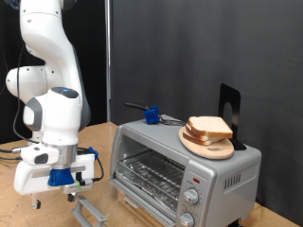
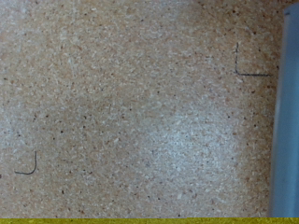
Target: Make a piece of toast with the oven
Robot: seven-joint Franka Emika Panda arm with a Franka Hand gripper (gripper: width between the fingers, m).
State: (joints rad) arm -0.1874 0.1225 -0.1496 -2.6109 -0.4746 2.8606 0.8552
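The silver toaster oven [image 1: 222, 175] stands at the exterior view's right. Its door [image 1: 142, 210] looks folded down and open, and the wire rack [image 1: 151, 172] shows inside. Pale bread slices [image 1: 210, 127] with tan crust lie stacked on a round wooden plate [image 1: 201, 145] on top of the oven. My gripper [image 1: 55, 194] hangs low over the table at the exterior view's left, apart from the oven, with nothing seen in it. The wrist view shows mostly bare speckled tabletop [image 2: 131, 112]. No fingers show there.
A blue object [image 1: 150, 115] with a dark handle and a black upright stand [image 1: 230, 113] sit on the oven top. A grey bar [image 1: 90, 210] lies by the open door. A grey-blue strip [image 2: 286, 121] runs along one edge of the wrist view. Black corner marks [image 2: 250, 65] are on the table.
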